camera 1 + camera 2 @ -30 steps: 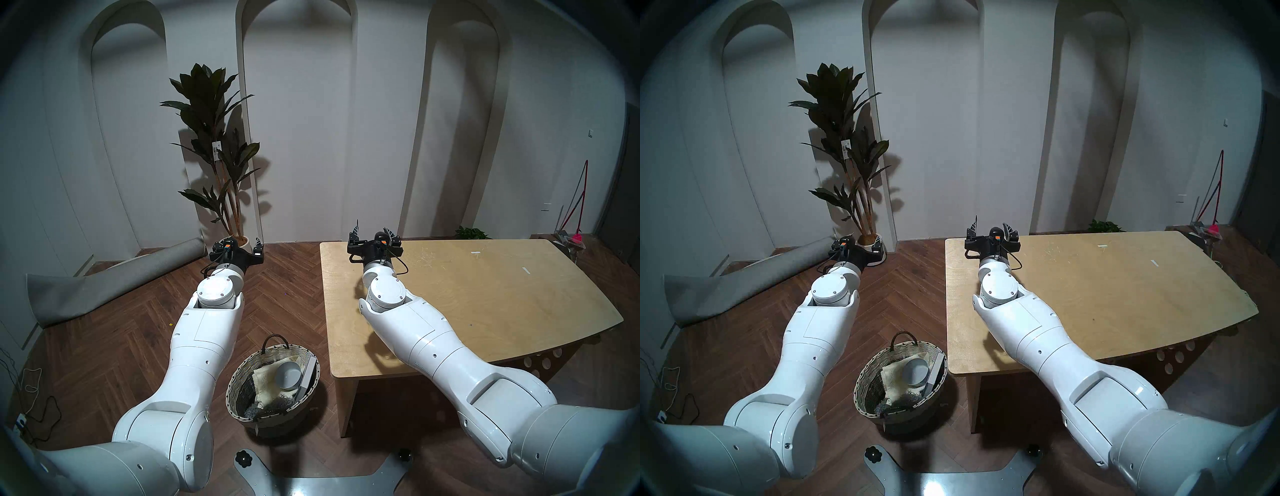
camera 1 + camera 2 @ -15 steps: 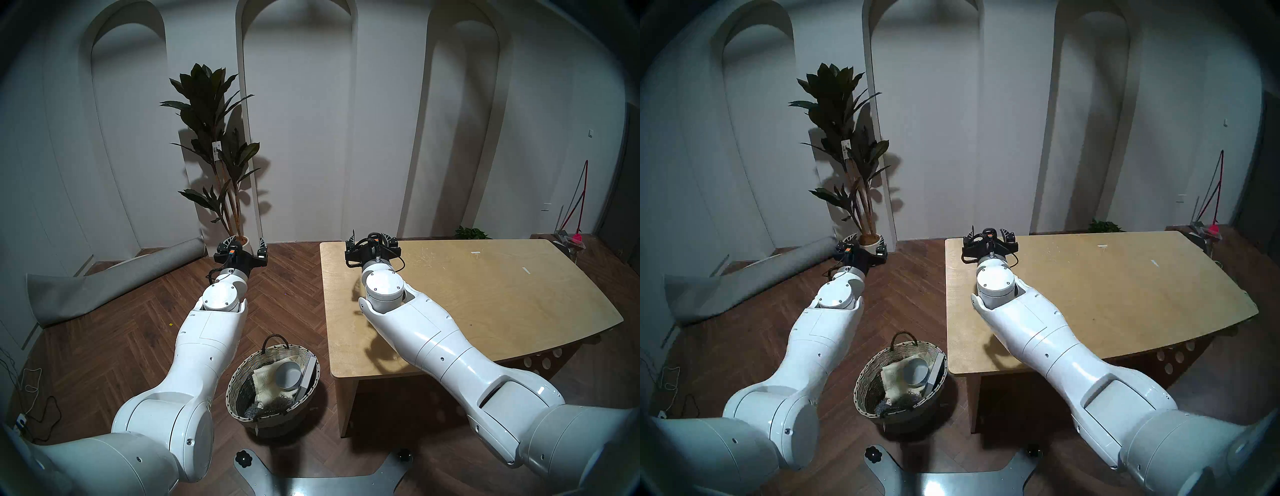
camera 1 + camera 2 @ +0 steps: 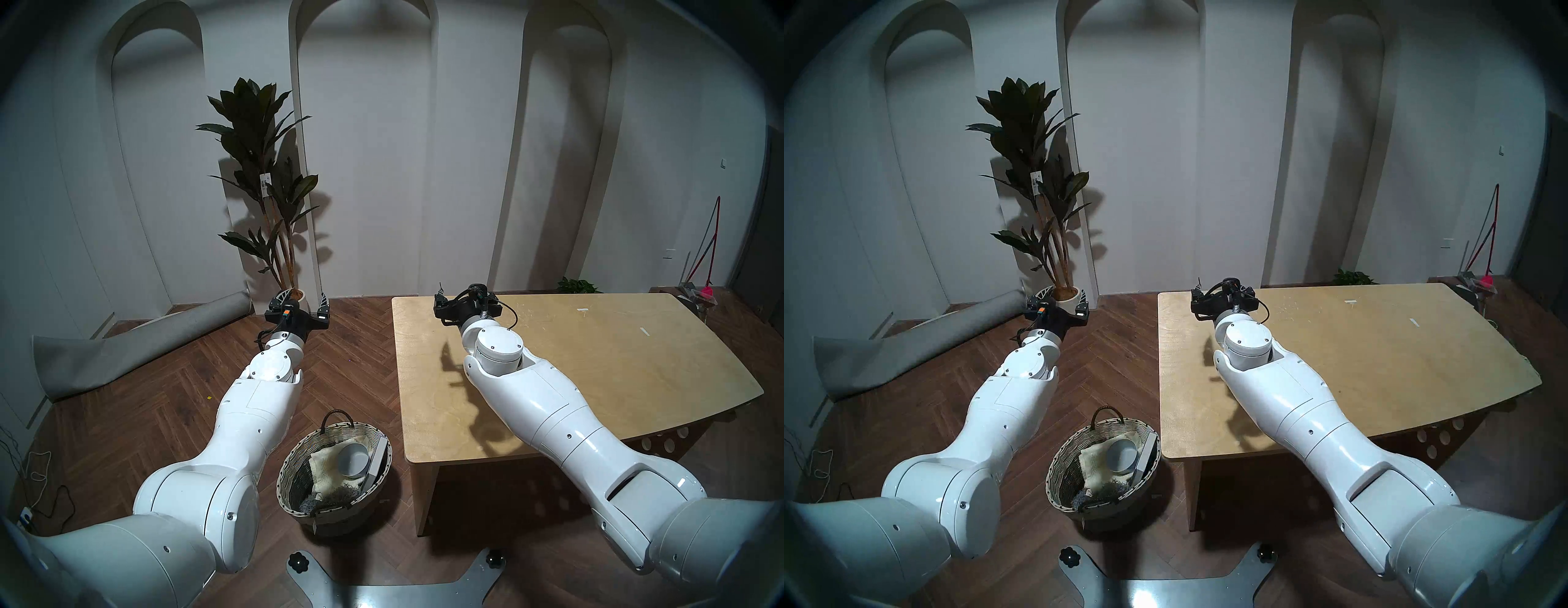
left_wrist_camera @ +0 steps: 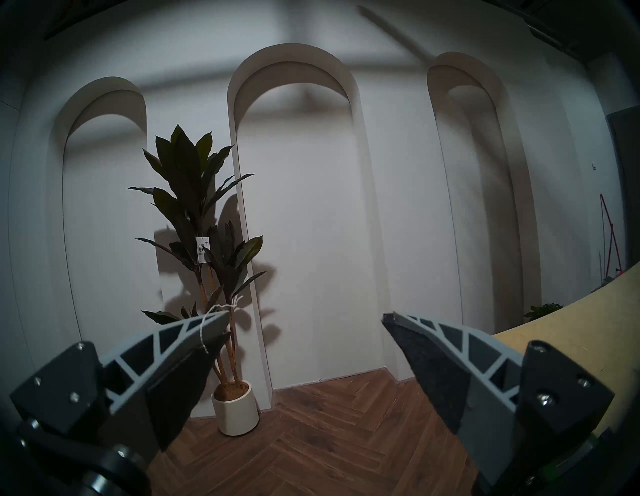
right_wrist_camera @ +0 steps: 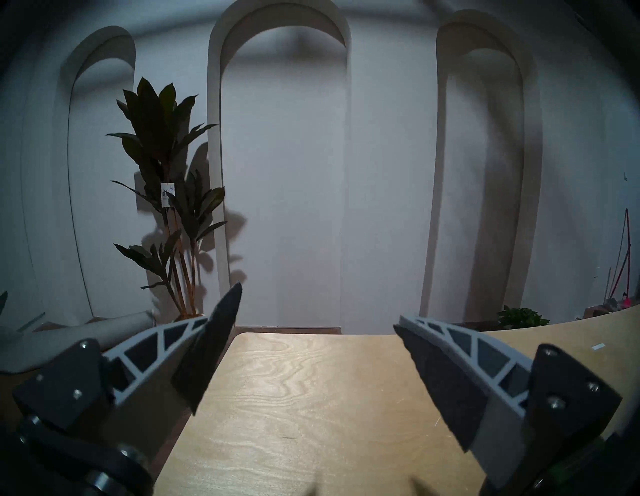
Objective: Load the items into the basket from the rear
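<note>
The round wicker basket (image 3: 283, 469) (image 3: 1052, 467) stands on the floor between my arms, left of the table. In it lie the cream-yellow towel (image 3: 324, 467) (image 3: 1093, 462) and, tipped on top of it, the small pale grey bowl (image 3: 353, 458) (image 3: 1121, 455). The bread loaf is not in view. My left gripper (image 3: 302, 298) (image 4: 305, 316) is open and empty, held out over the floor far beyond the basket. My right gripper (image 3: 464, 292) (image 5: 317, 304) is open and empty over the table's far left corner.
A flat white box (image 3: 379, 456) and a grey shaggy cloth (image 3: 335, 496) also lie in the basket. A wooden table (image 3: 594, 361) stands on the right. A potted plant (image 4: 235, 412) and a rolled grey mat (image 3: 127, 344) are at the far left wall.
My right arm has swung a little to the right over the table and its gripper has tipped lower. My left arm has shifted slightly right. Both grippers stay open; the basket is unchanged.
</note>
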`<state>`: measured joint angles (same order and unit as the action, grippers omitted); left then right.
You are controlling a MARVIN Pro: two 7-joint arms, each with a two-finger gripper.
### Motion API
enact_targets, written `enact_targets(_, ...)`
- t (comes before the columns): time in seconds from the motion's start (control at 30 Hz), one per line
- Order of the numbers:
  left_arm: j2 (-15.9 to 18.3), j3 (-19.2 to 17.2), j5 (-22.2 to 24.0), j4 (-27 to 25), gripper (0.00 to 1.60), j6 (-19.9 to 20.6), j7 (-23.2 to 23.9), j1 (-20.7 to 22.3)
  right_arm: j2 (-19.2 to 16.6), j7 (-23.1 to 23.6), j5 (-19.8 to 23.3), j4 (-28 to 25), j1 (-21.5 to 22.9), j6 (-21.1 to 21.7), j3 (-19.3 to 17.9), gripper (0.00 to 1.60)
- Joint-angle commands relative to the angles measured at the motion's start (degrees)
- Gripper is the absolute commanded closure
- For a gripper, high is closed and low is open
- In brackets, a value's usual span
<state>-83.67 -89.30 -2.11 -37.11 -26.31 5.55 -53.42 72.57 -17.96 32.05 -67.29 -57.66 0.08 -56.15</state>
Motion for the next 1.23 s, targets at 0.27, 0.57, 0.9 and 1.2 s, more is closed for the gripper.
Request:
enact_targets(0.27, -0.42, 0.81, -0.72, 3.58, 0.00, -3.88, -0.76, 5.46, -0.14, 3.13, 1.09, 0.69, -0.02, -6.32, -1.25, 0.00)
enact_targets(0.57, -0.49, 1.11, -1.20, 5.36, 0.00, -5.25, -1.67, 6.35, 0.01, 3.12, 0.28, 1.40, 0.06, -8.26, -1.06, 0.00)
enact_targets(0.9, -0.54, 1.26, -1.46, 6.79, 0.00, -6.44, -2.14, 7.05, 0.30, 3.29, -0.22, 1.88, 0.08, -9.09, -1.24, 0.00)
enact_targets(1.2, -0.58, 1.26, -1.59, 7.62, 0.00, -7.08, -2.27, 7.46, 0.45, 3.41, -0.45, 2.04, 0.05, -9.31, -1.40, 0.00)
